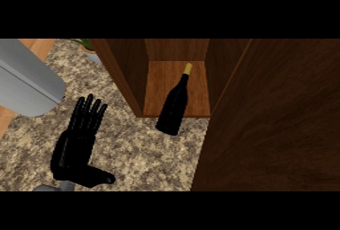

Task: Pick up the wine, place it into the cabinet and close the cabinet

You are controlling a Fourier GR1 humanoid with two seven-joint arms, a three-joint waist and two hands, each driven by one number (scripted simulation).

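A dark wine bottle [175, 104] with a yellow-capped neck lay on its side, neck pointing into the open wooden cabinet [126, 72], its base jutting past the shelf edge over the speckled counter.

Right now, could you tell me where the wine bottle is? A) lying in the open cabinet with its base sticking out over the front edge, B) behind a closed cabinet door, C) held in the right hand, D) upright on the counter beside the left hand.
A: the bottle lies on the cabinet shelf, neck pointing inward, base past the shelf's front edge; the left hand is held open above the counter, apart from it.
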